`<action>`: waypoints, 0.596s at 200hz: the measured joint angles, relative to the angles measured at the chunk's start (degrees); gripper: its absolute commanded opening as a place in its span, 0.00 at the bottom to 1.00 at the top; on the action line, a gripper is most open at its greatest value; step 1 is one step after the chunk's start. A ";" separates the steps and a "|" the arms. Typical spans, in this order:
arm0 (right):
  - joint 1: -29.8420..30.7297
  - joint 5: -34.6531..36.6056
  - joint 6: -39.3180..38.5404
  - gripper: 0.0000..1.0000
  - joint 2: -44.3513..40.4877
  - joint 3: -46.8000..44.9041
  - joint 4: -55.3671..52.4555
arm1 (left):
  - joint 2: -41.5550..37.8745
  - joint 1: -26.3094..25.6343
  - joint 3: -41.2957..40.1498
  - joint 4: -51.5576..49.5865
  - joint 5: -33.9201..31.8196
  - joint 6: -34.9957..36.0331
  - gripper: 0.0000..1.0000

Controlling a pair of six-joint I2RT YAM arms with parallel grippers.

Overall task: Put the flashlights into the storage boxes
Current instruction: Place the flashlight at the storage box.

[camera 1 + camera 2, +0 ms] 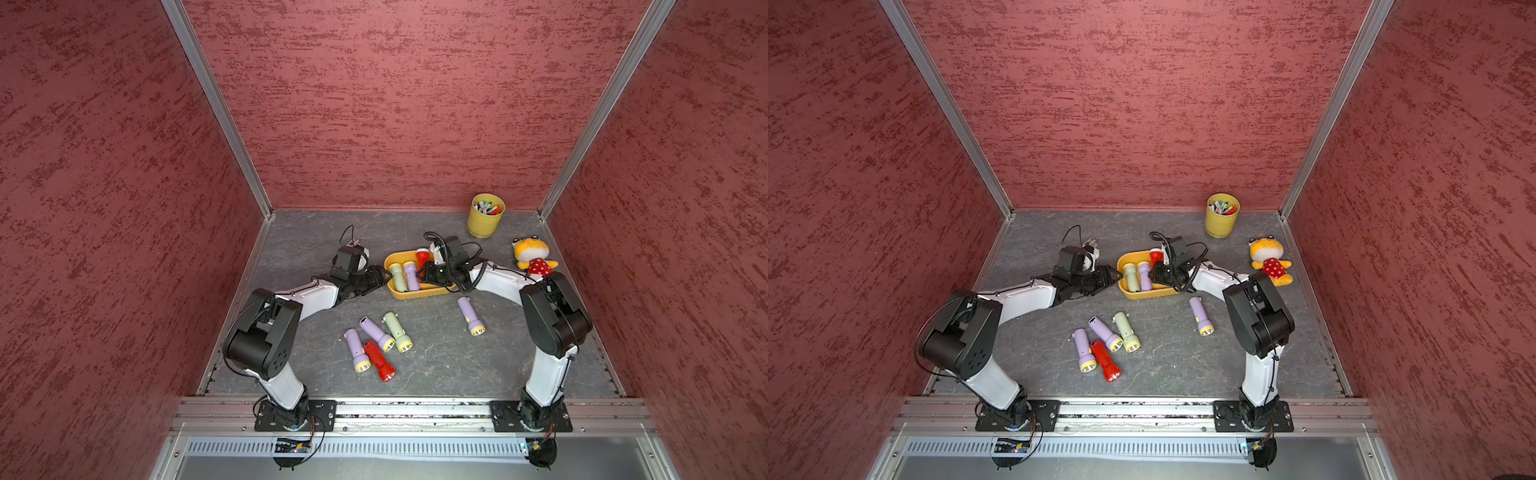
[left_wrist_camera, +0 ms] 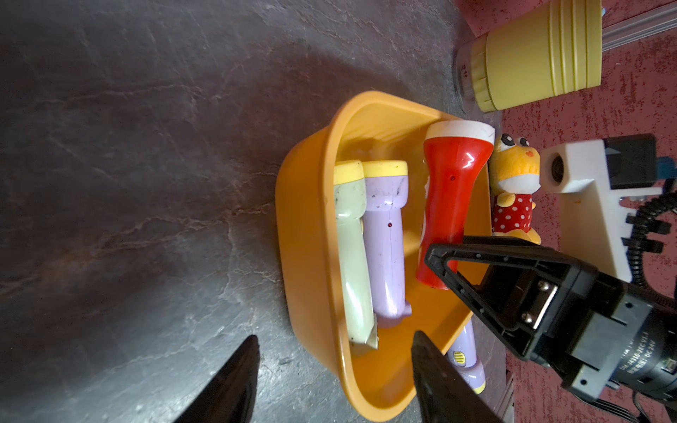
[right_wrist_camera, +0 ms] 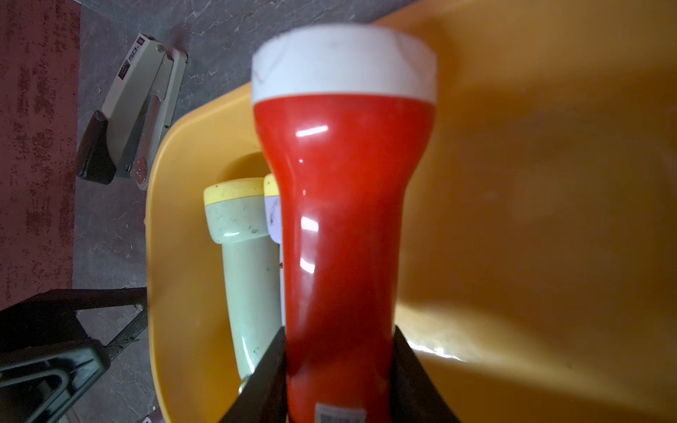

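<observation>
Red flashlight (image 3: 340, 219) over tray (image 3: 549, 183), bare half, seemingly.

Two flashlights (image 1: 398, 277) in tray (image 1: 415, 295), four more flashlights (image 1: 376, 332) clustered in front, cup (image 1: 484, 222) behind, plush toy (image 1: 530, 253) right of tray

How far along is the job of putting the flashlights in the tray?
Done: a green flashlight and a purple flashlight lie in the orange tray. In hand: the right gripper holds a red flashlight over the tray. Still to do: five on the table, a group of four and a single purple one.
</observation>
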 measured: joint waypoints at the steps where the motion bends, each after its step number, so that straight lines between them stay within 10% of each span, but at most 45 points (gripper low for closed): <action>1: 0.00 0.00 0.00 0.35 -0.02 0.02 -0.09 | 0.00 0.00 0.02 0.00 0.00 0.00 0.65; 119: 0.04 -0.04 -3.37 0.45 2.97 4.90 -9.25 | 0.92 0.00 1.70 -0.24 0.15 0.04 0.65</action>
